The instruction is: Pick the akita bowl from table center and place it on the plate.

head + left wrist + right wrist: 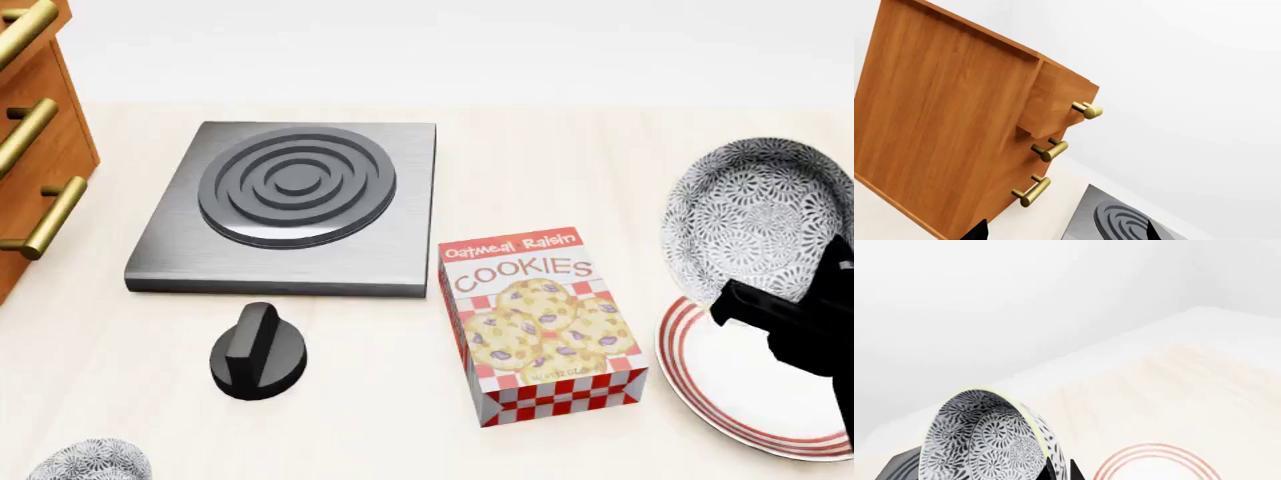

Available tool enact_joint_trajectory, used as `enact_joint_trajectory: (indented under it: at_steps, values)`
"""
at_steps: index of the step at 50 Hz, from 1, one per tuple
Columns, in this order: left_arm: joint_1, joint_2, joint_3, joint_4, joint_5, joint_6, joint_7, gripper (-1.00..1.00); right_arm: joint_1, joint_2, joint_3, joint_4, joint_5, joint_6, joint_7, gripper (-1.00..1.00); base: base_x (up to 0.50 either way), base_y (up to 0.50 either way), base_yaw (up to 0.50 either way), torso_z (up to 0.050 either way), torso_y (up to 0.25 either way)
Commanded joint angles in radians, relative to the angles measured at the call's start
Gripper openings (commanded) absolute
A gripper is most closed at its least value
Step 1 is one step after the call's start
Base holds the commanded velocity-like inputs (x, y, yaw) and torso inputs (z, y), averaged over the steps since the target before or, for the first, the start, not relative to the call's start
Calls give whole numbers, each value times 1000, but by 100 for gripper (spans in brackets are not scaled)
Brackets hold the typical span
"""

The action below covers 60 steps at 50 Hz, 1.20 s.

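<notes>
The akita bowl (pixel 754 215), white with a dense grey-black floral pattern, hangs tilted on its side at the right of the table, just above the far edge of the plate (pixel 747 400). My right gripper (pixel 747 300) is shut on the bowl's lower rim. In the right wrist view the bowl (pixel 981 440) fills the lower part, its wall pinched in the right gripper (pixel 1057 471), with the plate's red rings (pixel 1154 446) beside it. My left gripper (pixel 1064 232) is open with nothing between its fingers and does not show in the head view.
A cookie box (pixel 541 320) stands left of the plate. A grey hob plate (pixel 287 205) lies behind it, with a black knob (pixel 260 350) in front. A wooden drawer cabinet (pixel 34 150) is at the far left. A second patterned bowl (pixel 87 462) sits at the near left.
</notes>
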<state>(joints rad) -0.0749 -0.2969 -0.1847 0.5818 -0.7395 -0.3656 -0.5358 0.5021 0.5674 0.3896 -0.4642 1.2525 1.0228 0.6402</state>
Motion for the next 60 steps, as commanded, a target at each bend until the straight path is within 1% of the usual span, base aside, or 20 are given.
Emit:
enact_joint_trajectory:
  at_steps: [1,14,16,18,23,29,34,48,51,54,60]
  values:
    - [1,-3,0,-1,-3,4,-3,100,-5,-23,40,58,37,-6,19,-100,0,0,0,0,0]
    - [2,-6,3,-2,-6,8,-6,100,-6,-21,37,59,39,-10,20,-100,0,0,0,0,1]
    - [1,-7,3,1,-18,4,-6,100,32,-27,89,132,165,6,44,-100,0,0,0,0,0]
    - [1,-2,-2,1,-32,9,-3,100,73,-27,106,204,245,23,105,-100,0,0,0,0,0]
    - [3,0,-12,-8,-47,18,3,100,145,-23,97,306,302,31,118,-100,0,0,0,0,0]
    - [6,-4,-13,-13,-38,18,-6,100,212,1,46,398,283,51,142,-100,0,0,0,0,0]
    - [8,-2,-4,-15,-9,29,-11,100,275,11,23,492,318,78,246,-100,0,0,0,0,0]
    - [9,-1,13,-18,32,50,-15,100,413,34,-36,679,419,146,441,-100,0,0,0,0,1]
    - [8,-1,15,-19,33,50,-16,100,439,36,-47,707,428,152,454,-100,0,0,0,0,0]
    - [7,-1,18,-25,38,54,-15,100,462,24,-38,766,486,157,491,-100,0,0,0,0,0]
    - [9,-2,21,-23,41,57,-17,100,485,30,-48,843,512,164,517,-100,0,0,0,0,2]
